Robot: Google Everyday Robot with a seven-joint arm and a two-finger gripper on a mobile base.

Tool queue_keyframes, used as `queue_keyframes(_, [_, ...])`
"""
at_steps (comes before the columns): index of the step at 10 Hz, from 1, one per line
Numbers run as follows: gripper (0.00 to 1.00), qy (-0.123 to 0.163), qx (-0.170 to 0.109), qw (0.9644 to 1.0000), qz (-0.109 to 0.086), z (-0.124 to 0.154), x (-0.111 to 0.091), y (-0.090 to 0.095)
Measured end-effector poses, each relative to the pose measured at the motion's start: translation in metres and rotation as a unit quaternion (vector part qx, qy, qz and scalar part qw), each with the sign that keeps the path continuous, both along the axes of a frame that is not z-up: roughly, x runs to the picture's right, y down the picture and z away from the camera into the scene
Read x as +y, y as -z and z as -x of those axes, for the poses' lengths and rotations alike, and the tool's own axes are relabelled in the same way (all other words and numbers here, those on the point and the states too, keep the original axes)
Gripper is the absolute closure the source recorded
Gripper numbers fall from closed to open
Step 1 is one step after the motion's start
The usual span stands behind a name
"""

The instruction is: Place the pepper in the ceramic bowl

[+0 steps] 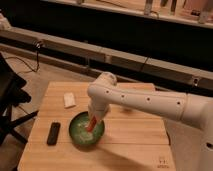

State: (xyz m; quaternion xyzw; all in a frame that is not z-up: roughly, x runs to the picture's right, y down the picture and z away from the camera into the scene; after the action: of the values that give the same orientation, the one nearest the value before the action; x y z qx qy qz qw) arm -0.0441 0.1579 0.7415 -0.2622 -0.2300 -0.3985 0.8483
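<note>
The green ceramic bowl (81,133) sits on the wooden table (135,135), left of centre near the front. The red-orange pepper (92,123) hangs tilted over the bowl's right half, its lower tip close to the bowl's inside. My gripper (94,116) reaches down from the white arm (145,100) over the bowl's right rim and holds the pepper by its upper end.
A small white block (69,100) lies on the table behind the bowl. A flat black object (53,133) lies left of the bowl. A dark chair (10,100) stands off the table's left side. A long bench and rail run behind.
</note>
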Motion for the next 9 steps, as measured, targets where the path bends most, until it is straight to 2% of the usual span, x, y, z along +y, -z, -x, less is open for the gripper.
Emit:
queue_keyframes(1, [0.99, 0.001, -0.002, 1.0, 0.0, 0.0015, -0.0001, 0.0002])
queue_keyframes(2, [0.93, 0.001, -0.003, 1.0, 0.001, 0.0016, -0.0005, -0.0002])
queue_keyframes(3, [0.84, 0.002, -0.004, 1.0, 0.001, 0.0017, -0.0007, -0.0006])
queue_keyframes(4, [0.66, 0.002, -0.005, 1.0, 0.003, 0.0015, -0.0012, -0.0011])
queue_keyframes(6, [0.45, 0.003, -0.005, 1.0, 0.004, 0.0007, -0.0014, -0.0015])
queue_keyframes(7, [0.38, 0.003, -0.007, 1.0, 0.005, 0.0012, -0.0015, -0.0018])
queue_keyframes(9, [0.37, 0.003, -0.009, 0.9999, 0.006, 0.0026, -0.0023, -0.0022])
